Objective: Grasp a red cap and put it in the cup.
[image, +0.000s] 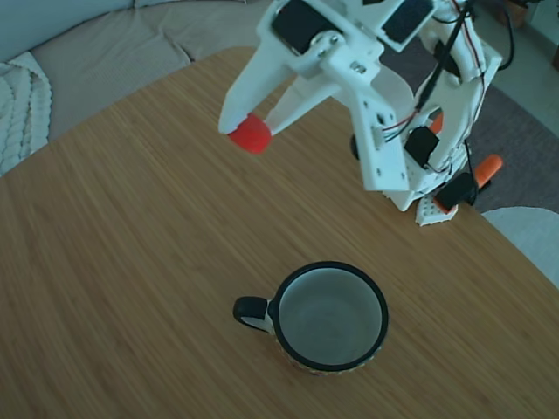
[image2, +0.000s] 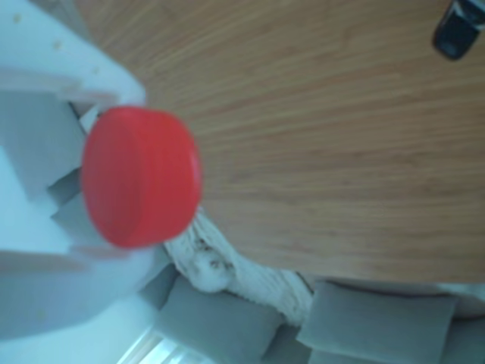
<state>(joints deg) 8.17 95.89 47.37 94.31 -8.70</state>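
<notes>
The red cap (image: pixel 251 133) is pinched between the white fingertips of my gripper (image: pixel 247 129), held above the wooden table toward its far side. In the other view the red cap (image2: pixel 142 176) fills the left of the picture, clamped between two white fingers (image2: pixel 53 83) of the gripper (image2: pixel 114 178). The cup (image: pixel 333 316), a mug with a black rim, black handle and grey-white inside, stands upright and empty at the near middle of the table, well below and to the right of the cap in the fixed view. Only its black handle (image2: pixel 457 30) shows in the other view.
The arm's white base with black motors (image: pixel 437 157) and orange clamp handles (image: pixel 489 166) stands at the table's far right edge. A grey sofa (image: pixel 96 48) with a white knitted blanket (image: pixel 17 105) lies beyond the rounded table edge.
</notes>
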